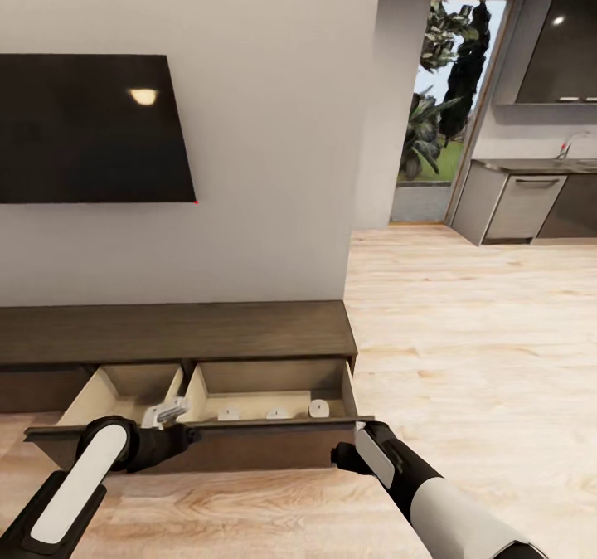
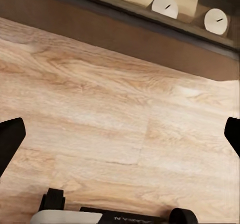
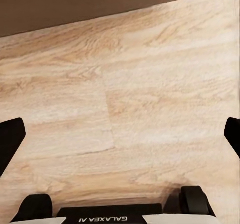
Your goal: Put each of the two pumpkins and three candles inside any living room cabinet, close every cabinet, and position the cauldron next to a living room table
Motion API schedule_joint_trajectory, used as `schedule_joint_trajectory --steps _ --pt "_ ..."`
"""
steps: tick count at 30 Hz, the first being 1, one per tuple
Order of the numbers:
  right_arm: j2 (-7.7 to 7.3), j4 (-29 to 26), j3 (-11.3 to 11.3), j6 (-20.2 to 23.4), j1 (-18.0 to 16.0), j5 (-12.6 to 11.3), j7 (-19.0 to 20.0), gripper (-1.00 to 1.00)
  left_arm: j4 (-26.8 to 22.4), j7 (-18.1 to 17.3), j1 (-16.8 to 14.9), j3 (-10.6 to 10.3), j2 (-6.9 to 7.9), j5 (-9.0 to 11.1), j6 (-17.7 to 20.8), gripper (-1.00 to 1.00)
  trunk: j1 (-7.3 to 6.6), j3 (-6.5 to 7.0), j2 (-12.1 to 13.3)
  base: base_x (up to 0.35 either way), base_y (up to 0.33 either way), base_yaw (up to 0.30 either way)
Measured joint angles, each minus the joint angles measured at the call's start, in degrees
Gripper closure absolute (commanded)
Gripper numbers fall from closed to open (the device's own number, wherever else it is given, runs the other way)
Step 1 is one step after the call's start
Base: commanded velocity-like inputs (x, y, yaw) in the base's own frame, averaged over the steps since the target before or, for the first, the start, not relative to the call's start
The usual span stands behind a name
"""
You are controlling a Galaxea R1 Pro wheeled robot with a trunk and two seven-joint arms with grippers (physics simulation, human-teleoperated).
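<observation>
The dark-brown cabinet runs along the wall under a TV, with two drawers pulled out. In the right drawer stand three candles in a row; the left wrist view shows two of them whole behind the drawer front. The left drawer shows a bare beige bottom. My left gripper hangs open over the drawer fronts between the two drawers. My right gripper is open just off the right drawer's front corner, above the floor. Pumpkins and cauldron are out of view.
A black TV hangs above the cabinet. Light wood floor stretches to the right toward grey kitchen units and a glass door. The open drawer fronts jut out toward me.
</observation>
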Motion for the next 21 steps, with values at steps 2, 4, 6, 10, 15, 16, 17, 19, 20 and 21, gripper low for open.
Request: schedule_joint_trajectory --steps 2,4,6,10,15,16,17,19,20,21 --pt "-0.07 0.0 1.2 -1.8 0.0 0.4 0.0 -1.00 0.0 0.1 -0.1 -1.1 -0.27 -1.7 0.0 -1.00 0.44 -0.36 -0.8 0.000 0.000 0.000" --pt "-0.11 0.0 2.0 -3.1 0.0 0.6 0.0 -1.00 0.1 0.0 -0.1 -1.6 -0.39 -4.1 -0.1 -1.00 0.88 -0.72 -1.6 0.000 0.000 0.000" --pt "-0.30 0.2 2.6 -5.7 0.2 0.7 0.1 -1.00 0.8 -0.3 -0.1 -2.5 -0.54 -7.5 -0.4 -1.00 1.32 -1.08 -2.4 0.000 0.000 0.000" --pt "-0.42 0.7 3.9 -10.8 0.4 1.0 0.2 -1.00 4.8 -0.6 0.0 -4.7 -1.59 -10.5 -6.3 -1.00 2.20 -1.80 -4.0 0.000 0.000 0.000" --pt "-0.59 1.0 7.0 -13.4 0.9 1.8 0.4 -1.00 12.1 -1.6 0.0 -11.8 -2.01 -11.6 -16.6 -1.00 3.30 -2.70 -6.0 0.000 0.000 0.000" --pt "-0.62 1.1 7.3 -14.0 1.1 1.8 0.4 -1.00 13.6 -2.3 0.0 -13.3 -2.00 -11.7 -19.0 -1.00 3.52 -2.88 -6.4 0.000 0.000 0.000" --pt "-0.64 1.1 7.4 -14.7 1.5 1.8 0.4 -1.00 15.1 -3.1 0.0 -14.8 -1.95 -11.7 -21.5 -1.00 3.74 -3.06 -6.8 0.000 0.000 0.000" --pt "-0.65 1.1 7.6 -15.5 2.2 1.9 0.4 -1.00 17.5 -4.3 0.0 -16.8 -1.88 -11.8 -25.1 -1.00 4.17 -3.41 -7.6 0.000 0.000 0.000" --pt "-0.65 1.1 7.7 -16.0 2.7 1.9 0.4 -1.00 19.0 -5.0 0.0 -18.0 -1.84 -11.8 -27.1 -1.00 4.39 -3.60 -8.0 0.000 0.000 0.000" --pt "-0.66 1.1 7.7 -16.3 2.9 1.9 0.4 -1.00 19.9 -5.3 0.0 -18.6 -1.83 -11.8 -28.1 -1.00 4.61 -3.77 -8.4 0.000 0.000 0.000"
